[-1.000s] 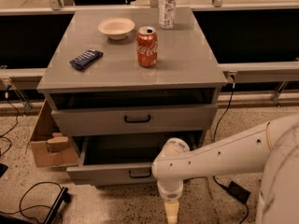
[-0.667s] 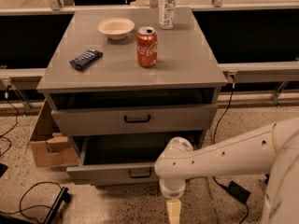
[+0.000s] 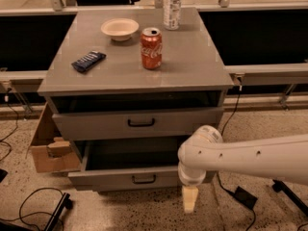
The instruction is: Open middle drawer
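The gripper (image 3: pixel 190 201) hangs low by the floor, open or closed impossible to tell, just off the right end of the middle drawer (image 3: pixel 110 179), which stands pulled out beneath the top drawer (image 3: pixel 96 125); opening appears essentially done.

Gripper (image 3: pixel 190 199) low, vertical, beneath white arm (image 3: pixel 250 158)

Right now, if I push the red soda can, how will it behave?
The red soda can stands upright and is tall for its base, so a high push would probably tip it; on its side it would roll. The cabinet top looks smooth, so a low push may slide it. The gripper hangs low before the lower open drawer.
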You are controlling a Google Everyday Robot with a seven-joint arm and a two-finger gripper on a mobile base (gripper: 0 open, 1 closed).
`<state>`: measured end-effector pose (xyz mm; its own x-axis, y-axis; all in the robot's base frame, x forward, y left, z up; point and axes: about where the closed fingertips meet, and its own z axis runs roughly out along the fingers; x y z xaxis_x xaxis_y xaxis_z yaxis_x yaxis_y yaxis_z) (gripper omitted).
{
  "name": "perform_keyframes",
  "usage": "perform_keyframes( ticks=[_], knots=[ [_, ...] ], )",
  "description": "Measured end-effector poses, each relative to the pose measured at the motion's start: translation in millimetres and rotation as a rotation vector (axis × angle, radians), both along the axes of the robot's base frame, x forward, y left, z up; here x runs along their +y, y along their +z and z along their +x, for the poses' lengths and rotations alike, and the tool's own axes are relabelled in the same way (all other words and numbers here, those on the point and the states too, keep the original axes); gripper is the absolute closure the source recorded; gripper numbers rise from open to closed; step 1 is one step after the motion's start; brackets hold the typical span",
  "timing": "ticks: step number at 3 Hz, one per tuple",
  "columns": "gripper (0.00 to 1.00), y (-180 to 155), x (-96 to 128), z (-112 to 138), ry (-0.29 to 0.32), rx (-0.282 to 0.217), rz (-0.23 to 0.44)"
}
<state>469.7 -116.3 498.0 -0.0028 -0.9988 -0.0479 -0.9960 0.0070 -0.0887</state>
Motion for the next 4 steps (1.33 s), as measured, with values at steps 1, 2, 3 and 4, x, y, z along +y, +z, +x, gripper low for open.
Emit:
perform_keyframes(
  ticks=[1,2,3,4],
  knots=[
    [0.0,-0.3,-10.1,25.7,-0.033,-0.023,0.027],
    [0.0,-17.7,-11.6,41.7,-0.055,-0.018,0.035],
    [0.0,-40.8,-6.9,50.0,-0.066,0.001,0.009],
    [0.0,-63.0,-4.5,56.7,-0.082,0.014,-0.012]
  ],
)
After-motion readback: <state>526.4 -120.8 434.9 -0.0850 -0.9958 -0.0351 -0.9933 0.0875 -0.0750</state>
